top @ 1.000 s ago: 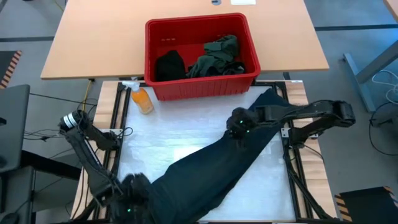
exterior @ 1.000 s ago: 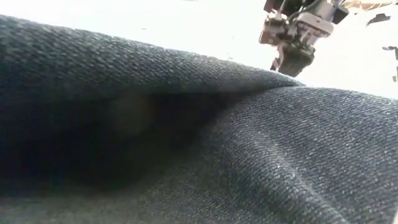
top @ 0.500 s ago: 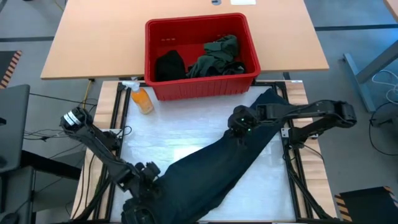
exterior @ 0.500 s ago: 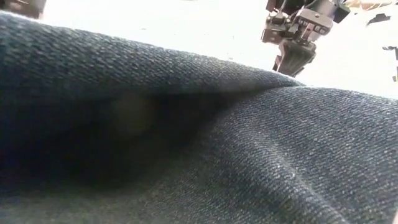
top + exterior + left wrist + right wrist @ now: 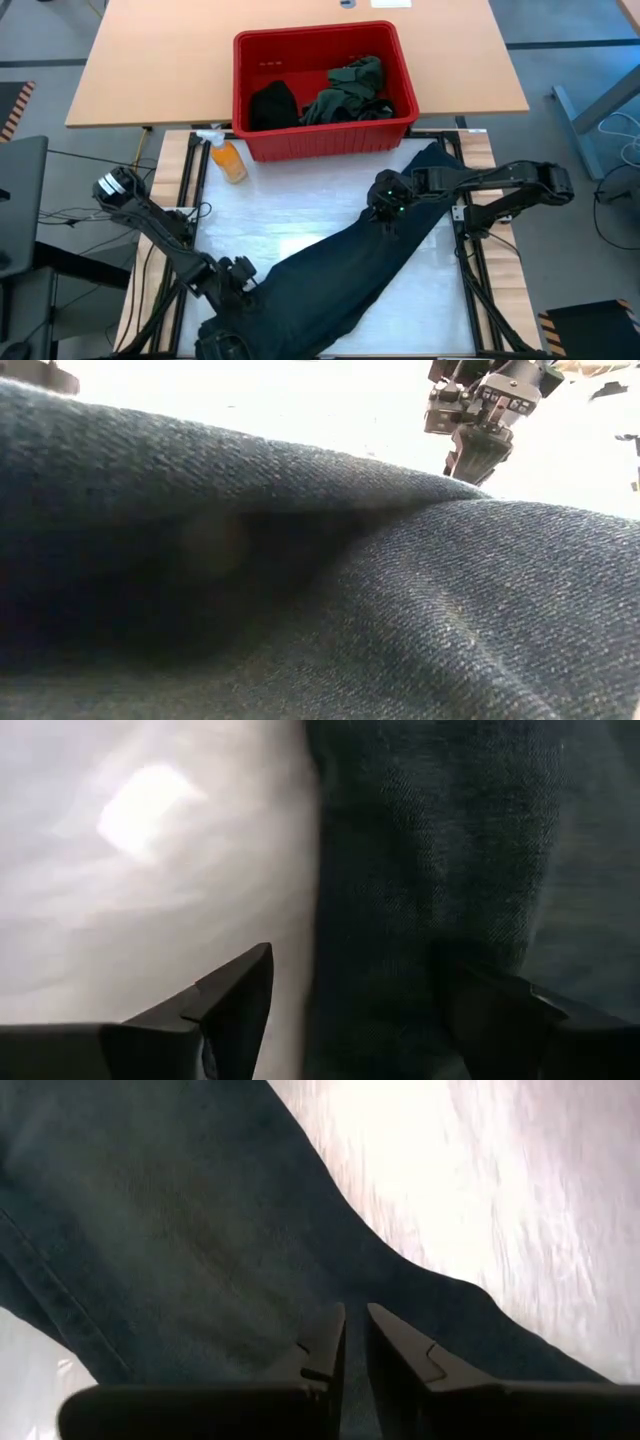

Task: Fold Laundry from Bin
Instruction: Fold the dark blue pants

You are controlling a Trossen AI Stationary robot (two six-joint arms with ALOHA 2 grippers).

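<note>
Trousers [image 5: 350,275] across table; left fingers [image 5: 235,1005] wide, right fingers [image 5: 325,1342] nearly shut above trousers; no writing legible.

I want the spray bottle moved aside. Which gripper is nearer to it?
Left, narrowly. The left gripper sits at the table's near left, almost straight below the orange spray bottle. The right gripper is over the trousers, farther right.

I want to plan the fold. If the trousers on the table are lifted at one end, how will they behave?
The trousers will probably sag: they lie limp, with soft folds. The denim-like weave suggests some weight, so the rest may drag over the table. A slip seems unlikely, since the weave looks rough.
</note>
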